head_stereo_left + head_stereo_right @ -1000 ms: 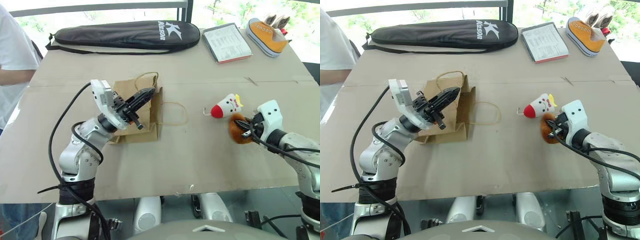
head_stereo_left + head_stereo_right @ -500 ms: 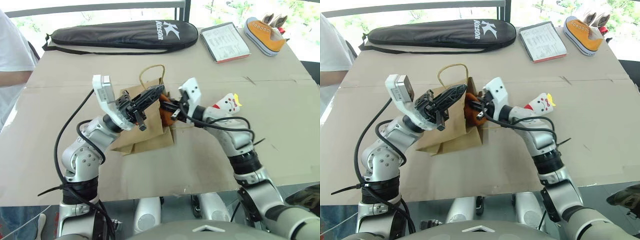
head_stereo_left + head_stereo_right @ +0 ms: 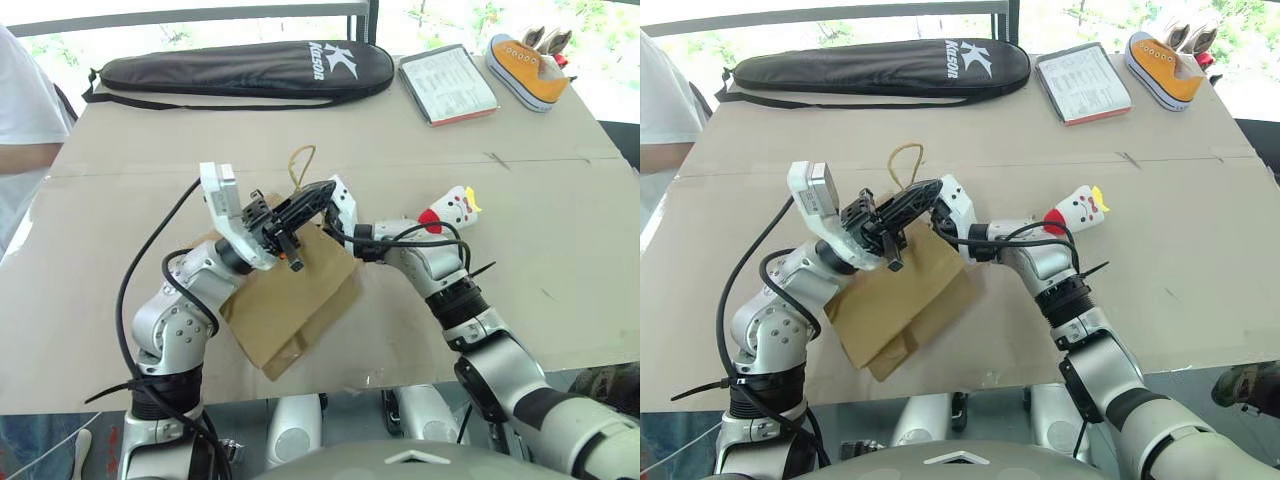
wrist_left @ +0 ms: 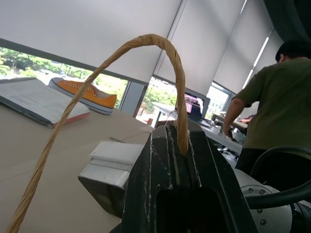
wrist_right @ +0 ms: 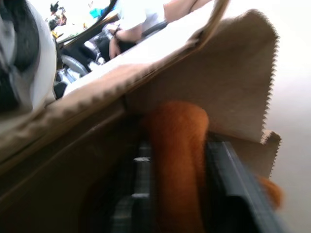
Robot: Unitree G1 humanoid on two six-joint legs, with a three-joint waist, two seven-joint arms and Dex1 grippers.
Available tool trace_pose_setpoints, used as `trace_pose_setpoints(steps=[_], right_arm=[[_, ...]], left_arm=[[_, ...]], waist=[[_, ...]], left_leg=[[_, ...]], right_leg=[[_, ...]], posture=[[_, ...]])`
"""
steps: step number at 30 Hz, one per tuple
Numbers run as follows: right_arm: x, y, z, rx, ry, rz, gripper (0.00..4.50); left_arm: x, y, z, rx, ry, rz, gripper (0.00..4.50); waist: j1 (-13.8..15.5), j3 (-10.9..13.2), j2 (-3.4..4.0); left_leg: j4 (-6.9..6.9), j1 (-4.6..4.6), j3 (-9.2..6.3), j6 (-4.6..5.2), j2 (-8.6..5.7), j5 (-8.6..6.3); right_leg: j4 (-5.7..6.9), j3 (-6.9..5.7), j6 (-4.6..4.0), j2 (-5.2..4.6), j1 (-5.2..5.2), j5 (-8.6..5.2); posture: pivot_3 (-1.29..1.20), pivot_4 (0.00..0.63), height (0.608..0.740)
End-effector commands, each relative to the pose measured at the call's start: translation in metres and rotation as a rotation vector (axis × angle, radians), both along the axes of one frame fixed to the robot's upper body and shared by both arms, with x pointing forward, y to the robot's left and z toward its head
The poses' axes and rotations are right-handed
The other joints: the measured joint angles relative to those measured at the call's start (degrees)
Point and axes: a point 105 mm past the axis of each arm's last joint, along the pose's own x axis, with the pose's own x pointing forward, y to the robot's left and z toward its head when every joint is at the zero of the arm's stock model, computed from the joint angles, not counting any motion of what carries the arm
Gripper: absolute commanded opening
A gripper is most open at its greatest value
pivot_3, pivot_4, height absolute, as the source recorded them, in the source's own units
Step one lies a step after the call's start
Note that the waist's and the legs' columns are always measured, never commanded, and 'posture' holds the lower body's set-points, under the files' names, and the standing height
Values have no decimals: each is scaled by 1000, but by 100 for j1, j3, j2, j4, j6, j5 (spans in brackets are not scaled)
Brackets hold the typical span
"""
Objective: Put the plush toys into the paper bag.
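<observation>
My left gripper (image 3: 318,192) is shut on one cord handle (image 4: 146,46) of the brown paper bag (image 3: 290,300) and holds its mouth up off the table. The bag slopes down toward the near edge. My right gripper (image 5: 179,145) reaches level into the bag's mouth from the right. The orange-brown plush toy (image 5: 177,136) sits between its fingers (image 5: 221,174), touching both, inside the bag's paper walls. The white plush toy (image 3: 450,210), with its red end and yellow tuft, lies on the table behind my right forearm.
A long black racket case (image 3: 240,68) lies along the far edge, with a notebook (image 3: 448,85) and an orange sneaker (image 3: 525,70) at the far right. A person in a white shirt (image 3: 25,110) stands at the table's left. Another person (image 4: 272,97) stands beyond the table.
My right arm has swung left with the orange-brown toy, from the table's right side into the bag's mouth. The left gripper has kept its hold on the handle while the bag tipped up and hung down.
</observation>
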Motion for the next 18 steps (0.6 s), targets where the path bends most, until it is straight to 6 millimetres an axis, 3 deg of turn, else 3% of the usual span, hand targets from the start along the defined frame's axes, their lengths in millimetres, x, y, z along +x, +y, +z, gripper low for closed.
trace_pose_setpoints(steps=[1, 5, 10, 15, 18], right_arm=[[10, -22, 20, 10, -158, -75, 3448], [18, -59, 41, 24, -236, -207, 3448], [19, -91, 68, 30, -325, -329, 3448], [22, -135, 99, 40, -412, -545, 3448], [19, -160, 110, 56, -419, -635, 3448]], left_arm=[[-8, 4, 10, 50, -90, -9, 0], [1, 13, 22, 146, -195, -15, 0], [13, 7, 49, 217, -334, -88, 0], [17, 10, 46, 347, -408, -135, 0], [20, 12, 54, 350, -447, -113, 0]], waist=[[8, 0, 0], [48, 1, 2], [33, 2, 3], [7, 4, 5], [29, 4, 5]], left_leg=[[0, 0, 1, 0, 0, 0], [1, -2, 2, 0, -4, 0], [4, -1, 3, -1, -4, 1], [-17, 2, 5, 0, -4, 0], [-22, -2, 3, 0, -4, 0]], right_leg=[[0, 0, 0, 0, 0, 0], [-2, -1, 0, -5, 0, 0], [-1, 1, 1, -1, -1, -1], [-6, 4, 1, 0, -5, -1], [-9, 2, 1, -1, -8, -1]], posture=[[0, 150, 740], [0, 150, 740], [0, 150, 740], [0, 150, 740], [0, 150, 740]])
